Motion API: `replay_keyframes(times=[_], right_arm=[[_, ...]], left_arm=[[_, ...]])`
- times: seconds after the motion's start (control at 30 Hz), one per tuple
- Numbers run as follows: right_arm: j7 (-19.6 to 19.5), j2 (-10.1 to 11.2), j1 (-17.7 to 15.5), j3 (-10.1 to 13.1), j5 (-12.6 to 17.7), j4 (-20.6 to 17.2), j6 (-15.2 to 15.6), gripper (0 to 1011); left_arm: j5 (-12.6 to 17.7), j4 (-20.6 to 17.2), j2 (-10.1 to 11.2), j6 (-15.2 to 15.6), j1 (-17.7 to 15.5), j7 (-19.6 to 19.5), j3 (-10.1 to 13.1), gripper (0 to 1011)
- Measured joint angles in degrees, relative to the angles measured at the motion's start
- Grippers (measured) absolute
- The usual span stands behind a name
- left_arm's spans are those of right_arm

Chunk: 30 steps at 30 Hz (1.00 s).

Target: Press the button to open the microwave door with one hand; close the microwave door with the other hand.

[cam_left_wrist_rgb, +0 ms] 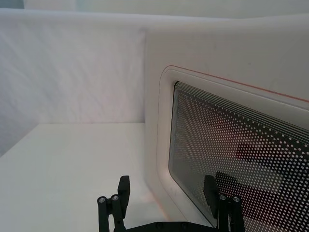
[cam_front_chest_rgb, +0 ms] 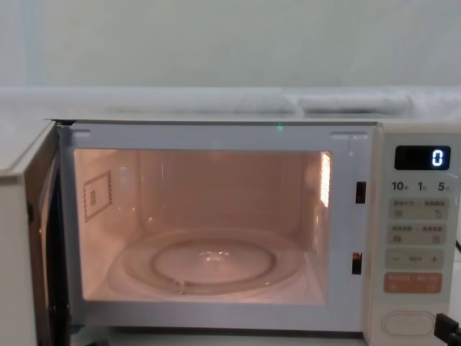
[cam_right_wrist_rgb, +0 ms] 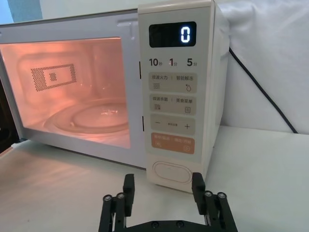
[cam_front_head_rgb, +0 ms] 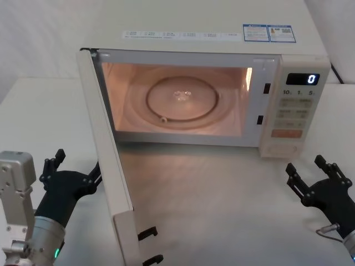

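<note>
Tools flank the open microwave (cam_front_head_rgb: 222, 44) on the table (cam_front_head_rgb: 222, 194). Right tool (cam_front_head_rgb: 318, 178) hovers low in front of the control panel (cam_front_head_rgb: 294, 102), fingers spread wide and holding nothing; in its wrist view the tool (cam_right_wrist_rgb: 163, 192) sits just short of the button (cam_right_wrist_rgb: 171, 171), which lies at the panel's bottom under the orange key (cam_right_wrist_rgb: 172, 143), apart from the fingertips. Left tool (cam_front_head_rgb: 75, 169) is at the door's (cam_front_head_rgb: 108, 149) outer face, also spread and empty; its wrist view shows one finger (cam_left_wrist_rgb: 210, 189) against or just beside the dotted window (cam_left_wrist_rgb: 251, 150), the other finger (cam_left_wrist_rgb: 124, 188) off the door's edge. Door stands swung fully out toward the robot, hinged at the left. Cavity is lit, with the turntable (cam_front_head_rgb: 182, 100) bare, and the display (cam_front_head_rgb: 302, 78) reads 0
</note>
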Motion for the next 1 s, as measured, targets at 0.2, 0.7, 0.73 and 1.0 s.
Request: replay_keyframes(times=[0.2,0.7,0.73,1.0], right_arm=[[-0.1,0.2,-0.3,-0.1,0.2,-0.1,-0.3,924],[-0.2,0.2,-0.3,-0.1,0.2,-0.1,-0.3,1002],[-0.2,0.2,-0.3,-0.1,0.2,-0.1,-0.3,1002],[-0.2,0.2,-0.3,-0.1,0.2,-0.1,-0.2,1002]], left_arm=[[0.0,0.0,0.0,0.0,0.0,0.0,0.0,1001],[0.0,0.0,0.0,0.0,0.0,0.0,0.0,1001],[0.0,0.0,0.0,0.0,0.0,0.0,0.0,1001],[0.0,0.0,0.0,0.0,0.0,0.0,0.0,1001]])
